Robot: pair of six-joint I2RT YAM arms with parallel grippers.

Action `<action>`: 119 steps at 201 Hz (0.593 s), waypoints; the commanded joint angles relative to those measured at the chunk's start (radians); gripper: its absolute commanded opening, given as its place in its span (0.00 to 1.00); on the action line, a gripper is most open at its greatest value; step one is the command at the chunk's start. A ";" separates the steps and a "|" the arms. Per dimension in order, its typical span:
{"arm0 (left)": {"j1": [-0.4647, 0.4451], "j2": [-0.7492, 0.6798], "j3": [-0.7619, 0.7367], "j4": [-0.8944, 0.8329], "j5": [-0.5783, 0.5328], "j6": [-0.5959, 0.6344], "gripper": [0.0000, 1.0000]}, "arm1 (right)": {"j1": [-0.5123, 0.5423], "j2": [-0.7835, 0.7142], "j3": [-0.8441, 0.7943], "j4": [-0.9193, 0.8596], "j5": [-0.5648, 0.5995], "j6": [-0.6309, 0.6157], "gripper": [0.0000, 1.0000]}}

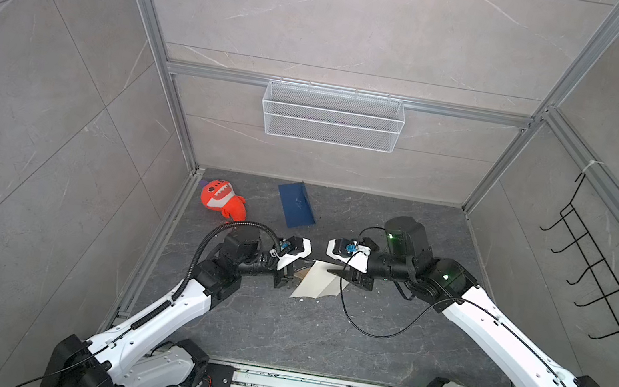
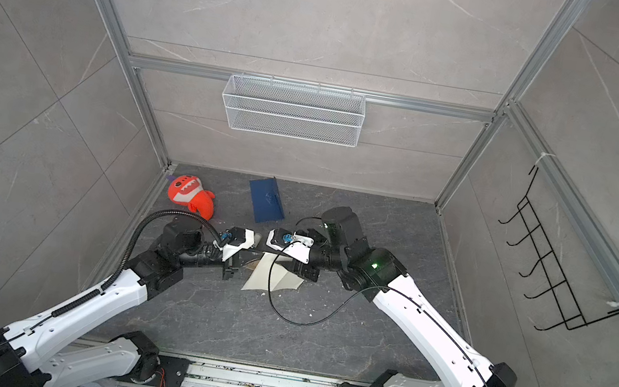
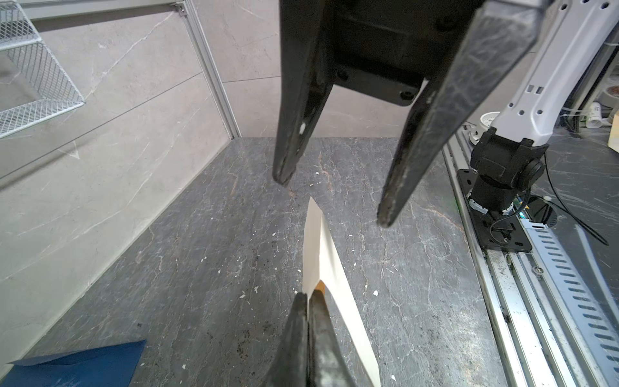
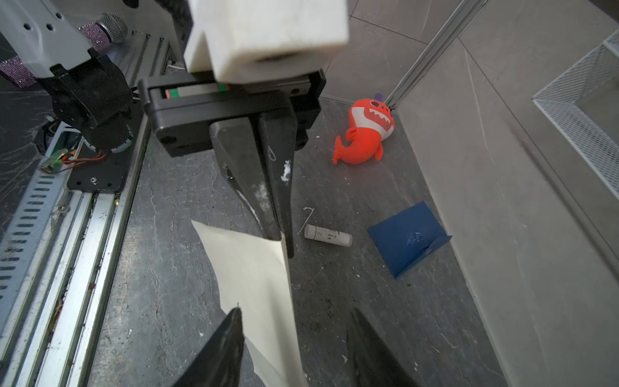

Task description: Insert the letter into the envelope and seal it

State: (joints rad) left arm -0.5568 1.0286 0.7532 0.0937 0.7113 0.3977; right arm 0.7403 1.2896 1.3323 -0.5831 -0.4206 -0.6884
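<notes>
One pincer (image 3: pixel 307 297) (left) tight on letter (image 3: pixel 322 254)

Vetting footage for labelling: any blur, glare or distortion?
Both top views: soft even light, frame posts splay from wide-angle distortion; right wrist view: the near white block is blurred, the letter crisp; left wrist view: mostly sharp, no glare.

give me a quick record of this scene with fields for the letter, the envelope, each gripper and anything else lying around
letter: held up, bent into a fold, not inserted
envelope: flat at the back, untouched
left gripper: shut on a corner of the letter
right gripper: open, fingers either side of the letter's other end
glue stick: lying on its side near the envelope
toy shark: orange, in the back left corner
</notes>
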 commanded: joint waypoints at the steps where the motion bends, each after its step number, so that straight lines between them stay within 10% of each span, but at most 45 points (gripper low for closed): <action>1: -0.002 -0.019 0.006 0.039 0.050 0.030 0.00 | 0.004 0.029 0.037 0.022 -0.050 0.019 0.44; 119: -0.002 -0.015 0.016 0.007 0.057 0.051 0.00 | 0.000 0.097 0.040 -0.035 -0.104 -0.009 0.05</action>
State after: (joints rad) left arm -0.5564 1.0267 0.7532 0.0898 0.7376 0.4210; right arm 0.7403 1.3766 1.3472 -0.5877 -0.5053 -0.6853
